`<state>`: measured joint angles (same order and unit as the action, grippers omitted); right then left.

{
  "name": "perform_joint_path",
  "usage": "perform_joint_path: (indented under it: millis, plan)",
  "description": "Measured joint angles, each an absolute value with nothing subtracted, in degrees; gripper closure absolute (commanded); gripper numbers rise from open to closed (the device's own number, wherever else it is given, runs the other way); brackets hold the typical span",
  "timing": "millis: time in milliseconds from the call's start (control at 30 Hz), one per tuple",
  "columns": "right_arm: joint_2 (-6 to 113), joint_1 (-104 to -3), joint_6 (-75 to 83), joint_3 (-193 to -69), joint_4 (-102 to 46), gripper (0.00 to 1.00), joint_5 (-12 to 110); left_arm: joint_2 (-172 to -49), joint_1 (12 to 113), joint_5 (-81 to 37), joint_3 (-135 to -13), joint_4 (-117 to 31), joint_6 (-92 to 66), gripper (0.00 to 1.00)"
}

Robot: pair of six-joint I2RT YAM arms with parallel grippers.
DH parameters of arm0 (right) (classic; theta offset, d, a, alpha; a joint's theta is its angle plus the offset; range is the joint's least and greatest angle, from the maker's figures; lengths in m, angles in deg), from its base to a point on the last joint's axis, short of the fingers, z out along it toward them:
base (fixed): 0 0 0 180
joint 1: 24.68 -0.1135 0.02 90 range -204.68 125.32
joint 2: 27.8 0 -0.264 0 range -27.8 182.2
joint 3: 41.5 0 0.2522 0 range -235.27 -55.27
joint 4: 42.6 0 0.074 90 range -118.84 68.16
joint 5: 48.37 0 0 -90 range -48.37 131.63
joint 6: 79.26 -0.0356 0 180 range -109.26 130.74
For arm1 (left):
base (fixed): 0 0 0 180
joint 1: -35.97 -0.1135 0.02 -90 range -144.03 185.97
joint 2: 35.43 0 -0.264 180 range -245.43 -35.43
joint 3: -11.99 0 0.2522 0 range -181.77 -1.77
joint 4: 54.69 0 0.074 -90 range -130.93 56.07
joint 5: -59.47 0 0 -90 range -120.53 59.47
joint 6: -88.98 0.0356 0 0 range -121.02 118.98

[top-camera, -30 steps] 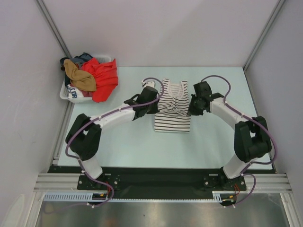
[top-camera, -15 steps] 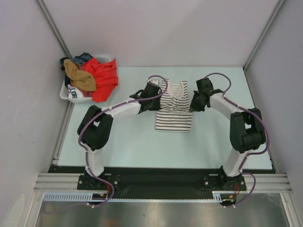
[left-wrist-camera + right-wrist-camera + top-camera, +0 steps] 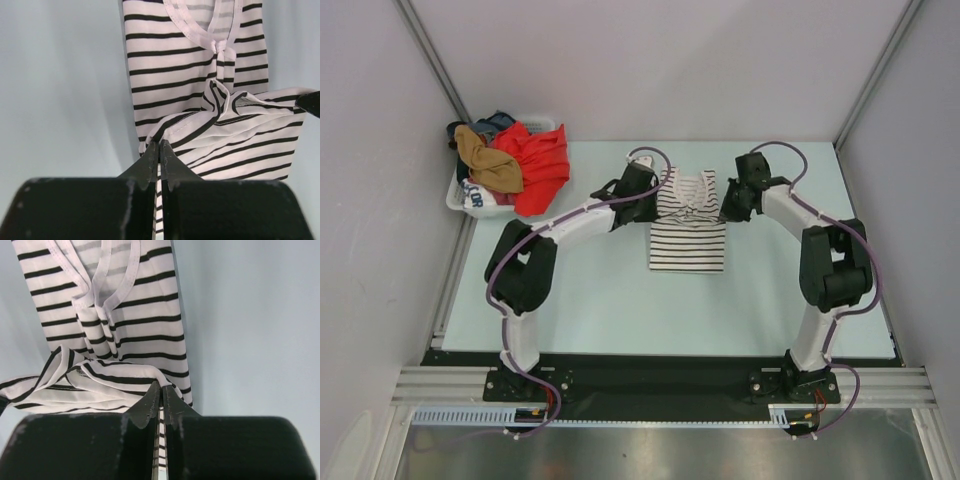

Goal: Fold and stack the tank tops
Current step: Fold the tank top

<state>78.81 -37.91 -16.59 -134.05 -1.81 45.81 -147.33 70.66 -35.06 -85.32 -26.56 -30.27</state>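
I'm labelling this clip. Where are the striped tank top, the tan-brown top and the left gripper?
striped tank top (image 3: pixel 688 250), top external view, flat lower half.
tan-brown top (image 3: pixel 488 162), top external view, bunched middle.
left gripper (image 3: pixel 159 146), left wrist view, between its closed fingertips.

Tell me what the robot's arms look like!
The left arm and right arm have white tube sections joined by chunky black joints. A thin purple cable loops along each. The left gripper and right gripper are black with pointed tips.
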Motion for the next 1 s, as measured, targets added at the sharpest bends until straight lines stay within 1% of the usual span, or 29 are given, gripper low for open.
perform_joint_path:
  millis: [67,133,167,200,233,267,300,333,400,467,500,600,733,867,900,933,967,1000]
  plan:
    - [80.16,-37.63,-16.46,-135.21,-1.77,0.92,46.10,-147.97,70.20,-34.80,-85.91,-26.52,-30.17,0.96]
    - [82.00,-37.24,-16.35,-136.96,-1.72,0.83,46.56,-149.47,69.66,-34.56,-87.37,-26.21,-29.90,0.90]
    - [82.74,-37.06,-16.44,-137.66,-1.86,0.77,46.69,-150.48,69.37,-34.32,-88.33,-26.21,-29.86,0.86]
    - [83.73,-36.78,-16.48,-138.31,-2.21,0.57,46.91,-151.48,69.11,-34.12,-89.16,-26.23,-29.86,0.72]
    - [84.42,-36.49,-16.77,-138.62,-2.60,0.43,47.10,-152.31,68.83,-33.75,-89.64,-26.32,-29.60,0.61]
    - [84.99,-36.25,-16.85,-138.66,-3.01,0.34,47.17,-152.84,68.63,-33.51,-89.75,-26.39,-29.40,0.46]
    - [85.30,-36.10,-16.57,-138.62,-3.17,0.25,47.23,-153.30,68.37,-33.23,-89.75,-26.30,-28.96,0.39]
    - [85.45,-35.99,-16.59,-138.35,-3.56,0.22,47.26,-153.67,68.22,-33.12,-89.73,-26.19,-28.88,0.33]
    - [84.99,-35.71,-16.64,-136.85,-5.16,0.22,47.21,-153.95,68.02,-33.10,-89.64,-26.15,-28.74,0.23]
    - [82.94,-35.29,-16.64,-133.15,-7.43,0.25,47.39,-153.45,67.91,-33.29,-88.94,-26.67,-28.39,0.21]
    - [81.41,-34.99,-16.66,-130.86,-8.11,0.27,47.67,-152.66,67.89,-33.36,-87.83,-27.13,-28.33,0.21]
    - [74.98,-34.59,-16.75,-123.08,-10.34,0.33,49.55,-148.03,67.87,-33.21,-81.86,-27.81,-28.33,0.21]
    - [65.06,-34.22,-16.85,-113.33,-13.92,0.37,53.97,-137.89,68.17,-31.70,-70.67,-30.47,-28.88,0.24]
    - [60.45,-34.26,-16.79,-106.42,-16.94,0.43,58.86,-131.03,69.79,-29.77,-63.26,-33.27,-30.08,0.28]
    - [60.25,-34.35,-16.75,-104.94,-17.48,0.50,59.93,-130.33,70.53,-29.18,-61.99,-34.25,-30.41,0.32]
    - [60.25,-34.50,-16.66,-103.65,-17.83,0.53,60.83,-130.02,71.30,-28.44,-60.88,-35.19,-30.80,0.35]
    - [60.27,-34.70,-16.59,-102.44,-17.90,0.56,61.64,-130.02,71.95,-27.68,-59.98,-36.03,-31.13,0.42]
    - [60.25,-34.79,-16.57,-101.50,-17.90,0.61,62.29,-130.24,72.50,-26.80,-59.24,-36.51,-31.48,0.44]
